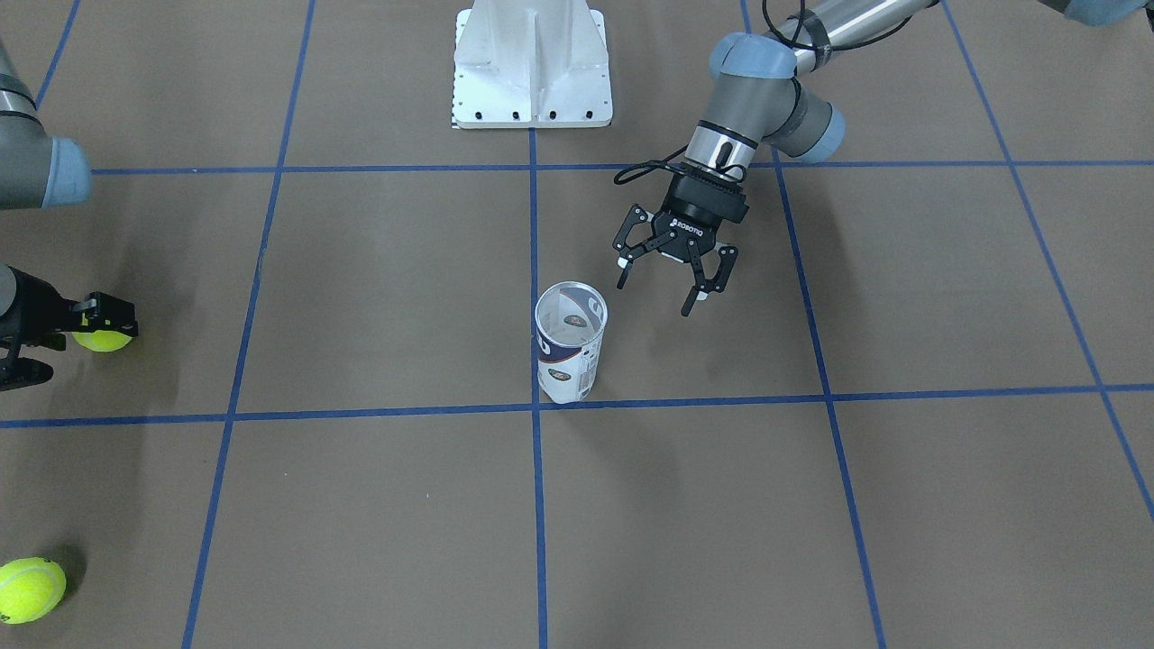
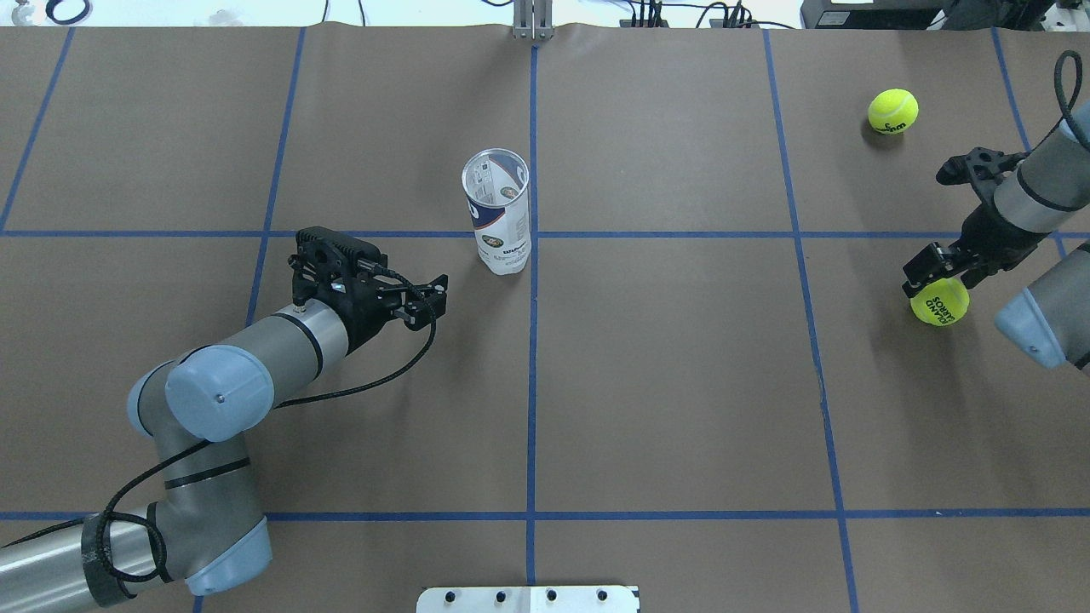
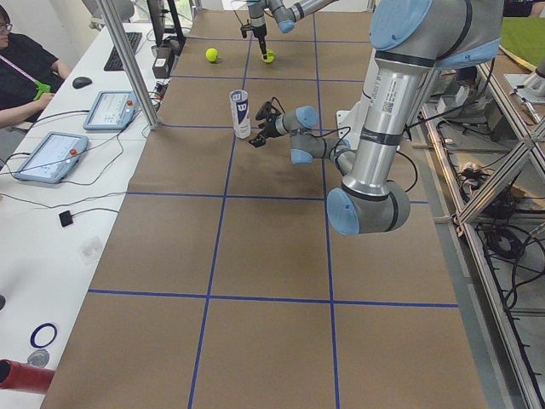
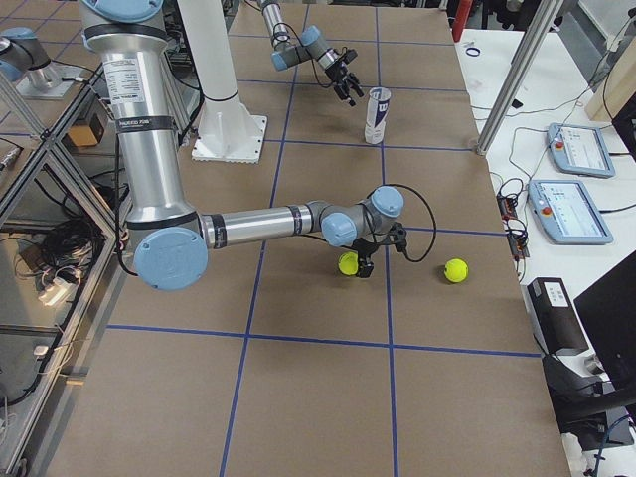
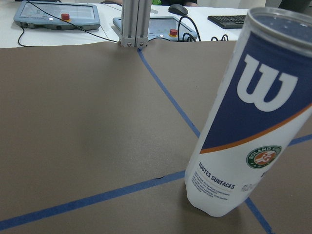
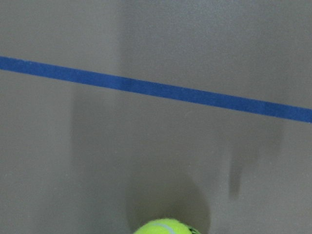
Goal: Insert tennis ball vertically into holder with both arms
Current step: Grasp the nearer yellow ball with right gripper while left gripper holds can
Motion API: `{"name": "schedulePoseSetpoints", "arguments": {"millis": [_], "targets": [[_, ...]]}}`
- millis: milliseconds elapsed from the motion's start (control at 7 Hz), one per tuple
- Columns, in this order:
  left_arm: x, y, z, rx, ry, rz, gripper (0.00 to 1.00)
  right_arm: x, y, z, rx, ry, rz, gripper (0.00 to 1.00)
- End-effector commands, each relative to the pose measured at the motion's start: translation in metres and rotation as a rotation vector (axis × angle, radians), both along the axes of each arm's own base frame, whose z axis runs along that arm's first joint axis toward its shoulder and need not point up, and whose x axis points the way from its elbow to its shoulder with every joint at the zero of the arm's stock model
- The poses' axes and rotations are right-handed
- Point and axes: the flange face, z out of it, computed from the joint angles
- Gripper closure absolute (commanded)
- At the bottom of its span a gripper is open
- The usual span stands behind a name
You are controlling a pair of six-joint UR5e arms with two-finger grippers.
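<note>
**ballbot_noob:** how far along is this?

**ur5_dave:** Barely started imo. The left claw (image 1: pixel 665 287) is spread wide with nothing in it. It hovers near the holder (image 1: pixel 568 347), which stands upright on the tabletop (image 2: pixel 681 383) just ahead of its fingertips, not touching. The right claw (image 2: pixel 935 274) is well off to the side, down at a tennis ball (image 2: pixel 939 302). I can't tell if it's actually gripping it.

**ballbot_noob:** anything in the can?

**ur5_dave:** Nope, the top's open and it looks empty. A second ball (image 2: pixel 892 111) lies loose a bit beyond the right claw. Left to do, I'd guess: steady the holder, lift the ball, carry it over, drop it straight in.
</note>
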Motion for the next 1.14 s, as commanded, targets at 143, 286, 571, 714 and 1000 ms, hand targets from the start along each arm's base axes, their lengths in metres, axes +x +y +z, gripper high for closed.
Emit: {"name": "schedulePoseSetpoints", "arguments": {"millis": [143,286,571,714,1000], "targets": [[0.001,0.000,0.000,0.000,-0.002,0.000,0.05,-0.004,0.005,0.004,-0.014,0.000,-0.007,0.14],[0.002,0.000,-0.001,0.001,0.001,0.002,0.05,-0.005,0.006,0.001,-0.037,-0.014,0.002,0.74],[0.003,0.000,-0.003,0.002,0.004,0.003,0.05,0.000,0.008,-0.021,0.000,-0.041,0.006,1.00],[0.006,0.001,-0.009,0.007,0.014,0.006,0.05,0.016,0.005,-0.032,-0.008,-0.077,0.029,1.00],[0.015,0.001,-0.004,0.005,0.003,0.005,0.06,0.039,-0.020,-0.066,-0.017,-0.169,0.074,1.00]]}}
